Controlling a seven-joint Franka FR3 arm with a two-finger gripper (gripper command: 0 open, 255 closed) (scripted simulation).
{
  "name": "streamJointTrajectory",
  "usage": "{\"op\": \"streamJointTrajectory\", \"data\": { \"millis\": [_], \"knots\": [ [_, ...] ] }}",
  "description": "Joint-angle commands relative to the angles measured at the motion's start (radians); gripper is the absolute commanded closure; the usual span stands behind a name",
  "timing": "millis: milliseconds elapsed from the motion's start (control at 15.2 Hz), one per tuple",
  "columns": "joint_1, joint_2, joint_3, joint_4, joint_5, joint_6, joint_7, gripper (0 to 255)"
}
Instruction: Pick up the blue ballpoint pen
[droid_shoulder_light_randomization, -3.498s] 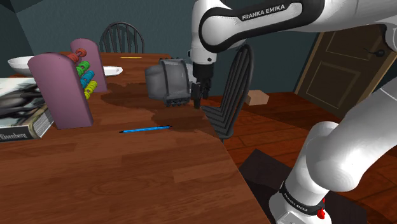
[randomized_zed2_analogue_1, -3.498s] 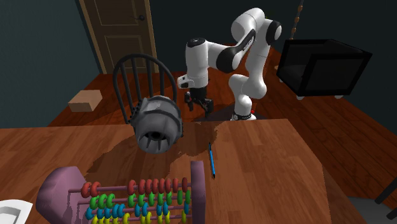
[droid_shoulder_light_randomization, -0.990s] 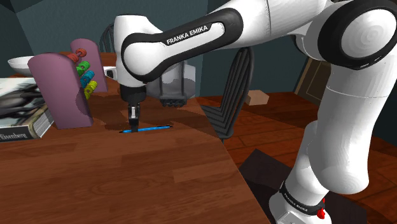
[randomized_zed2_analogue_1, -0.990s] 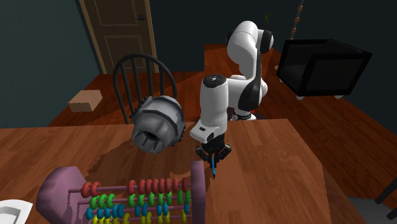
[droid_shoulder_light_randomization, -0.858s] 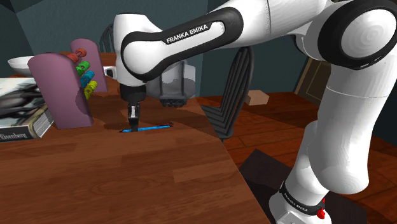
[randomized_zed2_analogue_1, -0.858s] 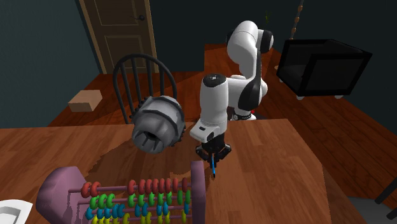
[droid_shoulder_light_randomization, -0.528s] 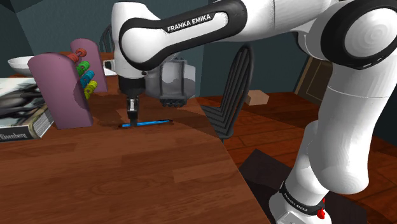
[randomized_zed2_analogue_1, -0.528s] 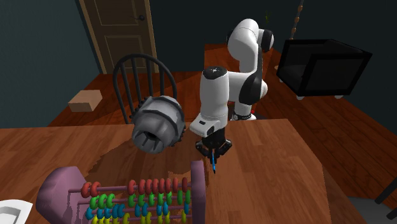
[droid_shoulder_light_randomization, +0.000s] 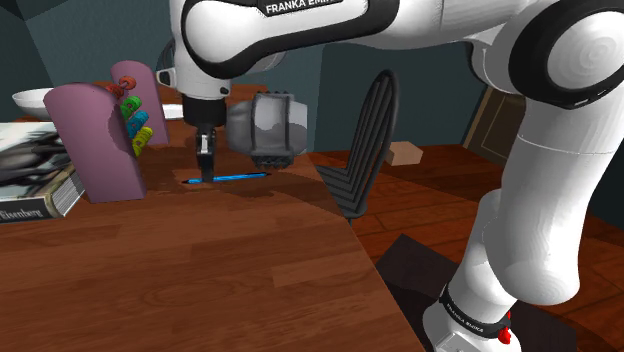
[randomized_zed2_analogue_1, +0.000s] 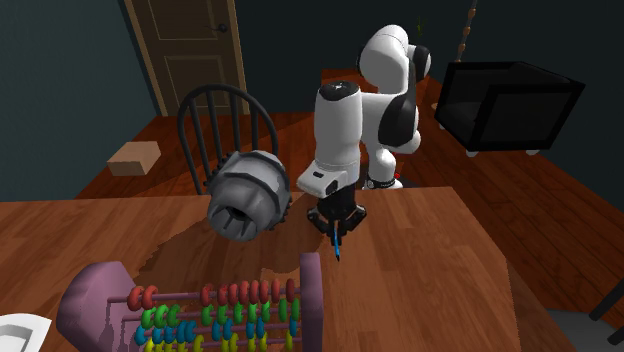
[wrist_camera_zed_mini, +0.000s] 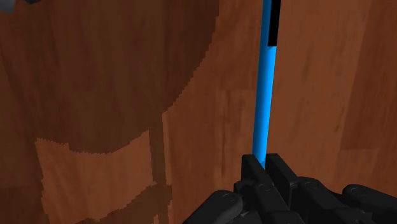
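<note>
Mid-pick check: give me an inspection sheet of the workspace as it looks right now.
Surface: brown wooden table, shadowed beneath the arm.
Job's things: blue pen, roughly level, appears clear of the tabletop.
Clutter: abacus with purple ends, book, white bowl, grey ribbed object.
Grippers: end effector shut on the blue pen near one end.
Cables: nothing seen.
Surroundings: dark chair at the table edge, brown door, small box on the wooden floor.
</note>
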Motion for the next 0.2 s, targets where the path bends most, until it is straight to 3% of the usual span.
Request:
{"op": "streamJointTrajectory", "data": {
  "millis": [0, 132],
  "knots": [
    [0.0, -0.001, 0.0, 0.027, 0.0, -0.028, 0.002, 255],
    [0.0, -0.001, 0.0, 0.029, 0.0, -0.03, 0.002, 255]
  ]
}}
